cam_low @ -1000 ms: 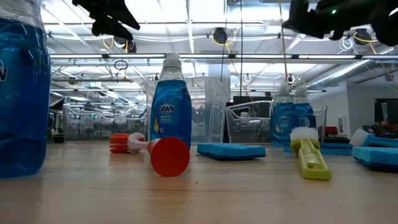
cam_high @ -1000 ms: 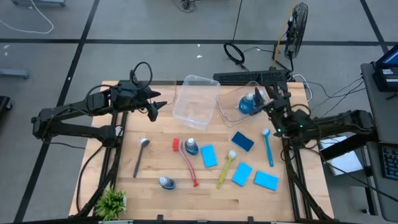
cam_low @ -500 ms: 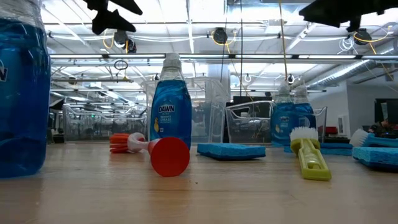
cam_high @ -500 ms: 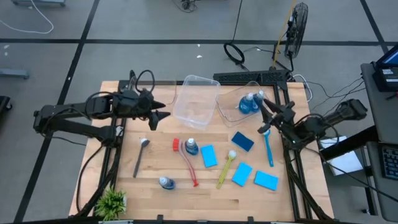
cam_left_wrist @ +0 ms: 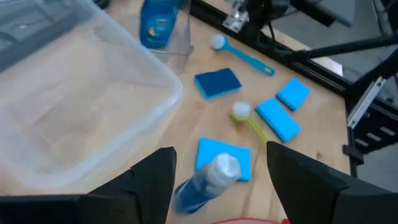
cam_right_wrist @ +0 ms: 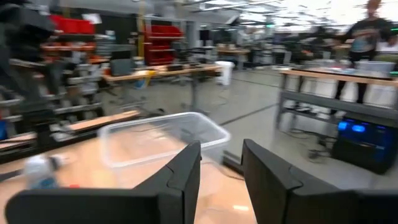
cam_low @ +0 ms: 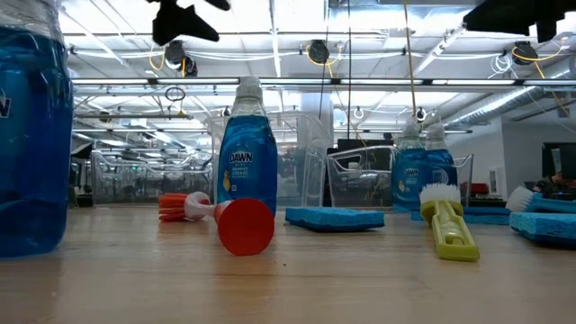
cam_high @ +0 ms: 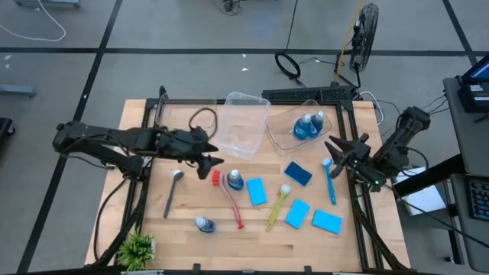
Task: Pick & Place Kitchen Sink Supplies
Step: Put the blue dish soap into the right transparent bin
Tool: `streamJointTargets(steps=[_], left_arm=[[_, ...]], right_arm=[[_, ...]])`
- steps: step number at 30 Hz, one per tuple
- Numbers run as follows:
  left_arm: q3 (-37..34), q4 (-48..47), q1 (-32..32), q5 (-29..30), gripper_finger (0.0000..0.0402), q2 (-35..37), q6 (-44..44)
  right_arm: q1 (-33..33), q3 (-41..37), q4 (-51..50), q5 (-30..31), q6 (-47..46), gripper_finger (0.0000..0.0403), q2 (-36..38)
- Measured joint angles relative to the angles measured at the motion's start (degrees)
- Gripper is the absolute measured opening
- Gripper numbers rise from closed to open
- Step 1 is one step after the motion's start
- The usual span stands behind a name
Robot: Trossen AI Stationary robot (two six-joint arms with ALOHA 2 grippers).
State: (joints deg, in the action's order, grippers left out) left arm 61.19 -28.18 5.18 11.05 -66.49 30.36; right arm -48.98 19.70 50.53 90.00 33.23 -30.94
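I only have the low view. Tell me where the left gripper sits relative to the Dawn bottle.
Observer: From above, the left gripper hangs open just beside the upright bottle, close to the head of the red brush.
Operator: Now give me the right gripper.
Observer: The right gripper is open, right by the head of the blue brush, near the table's right edge.
Operator: Find me the grey brush.
Observer: The grey brush lies on the table's left part, apart from the other supplies.
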Motion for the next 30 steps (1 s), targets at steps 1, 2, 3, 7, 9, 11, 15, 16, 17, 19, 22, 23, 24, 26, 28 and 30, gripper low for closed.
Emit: streamJointTargets(steps=[1, 2, 3, 7, 9, 11, 15, 16, 17, 19, 22, 23, 24, 26, 28, 30], left_arm=[[1.0, -0.2, 0.4, 0.0, 0.0253, -1.2, 0.0], [1.8, -1.1, 0.8, 0.0, 0.0253, -2.2, -0.3], [2.7, -2.3, 1.3, 0.0, 0.0253, -3.4, -0.6], [5.9, -7.4, 2.6, 0.0, 0.0253, -7.8, 0.4], [7.3, -8.6, 3.2, 0.1, 0.0253, -9.5, 1.2], [8.1, -11.1, 3.6, 0.5, 0.0253, -10.7, 2.4], [9.0, -11.2, 4.1, 2.2, 0.0253, -12.5, 4.0], [9.0, -11.1, 4.2, 3.2, 0.0253, -13.1, 4.6], [9.1, -10.6, 4.4, 4.2, 0.0253, -13.6, 5.0], [9.0, -11.6, 5.0, 5.6, 0.0253, -14.5, 5.3], [9.0, -11.8, 5.5, 6.8, 0.0253, -15.9, 4.9], [9.0, -12.6, 5.8, 6.9, 0.0253, -16.0, 4.9], [9.0, -13.3, 6.0, 6.9, 0.0253, -16.3, 4.9], [9.1, -12.3, 6.1, 7.4, 0.0253, -16.9, 4.9], [9.0, -13.8, 6.6, 8.1, 0.0253, -17.1, 4.9], [8.9, -14.3, 6.7, 8.6, 0.0253, -16.9, 4.8]], right_arm=[[-1.1, 0.0, -0.1, 0.0, 0.0, 0.0105, 0.0], [-2.2, 0.0, -0.1, 0.0, -0.3, 0.0105, 0.0], [-3.2, 0.0, -0.1, 0.0, -0.4, 0.0105, 0.0], [-5.9, 0.0, 0.0, 0.0, -1.1, 0.0105, 0.0], [-6.8, 0.0, -0.1, 0.0, -1.9, 0.0105, 0.0], [-7.4, 0.0, 0.0, 0.0, -2.4, 0.0105, 0.0], [-8.2, 0.0, -0.1, 0.0, -2.5, 0.0105, 0.0], [-8.4, 0.0, 0.0, 0.0, -2.5, 0.0105, 0.0], [-8.5, 0.0, -0.1, 0.0, -2.5, 0.0105, 0.0], [-8.8, 0.0, -0.2, 0.0, -2.5, 0.0105, 0.0], [-9.1, 0.0, -0.3, 0.0, -2.5, 0.0105, 0.0], [-9.1, 0.0, -0.2, 0.0, -2.5, 0.0105, 0.0], [-9.1, 0.0, -0.2, 0.0, -2.5, 0.0105, 0.0], [-9.1, 0.0, -0.3, 0.0, -2.5, 0.0105, 0.0], [-9.1, 0.0, -0.2, 0.0, -2.5, 0.0105, 0.0], [-9.1, 0.0, -0.3, 0.0, -2.5, 0.0105, 0.0]])
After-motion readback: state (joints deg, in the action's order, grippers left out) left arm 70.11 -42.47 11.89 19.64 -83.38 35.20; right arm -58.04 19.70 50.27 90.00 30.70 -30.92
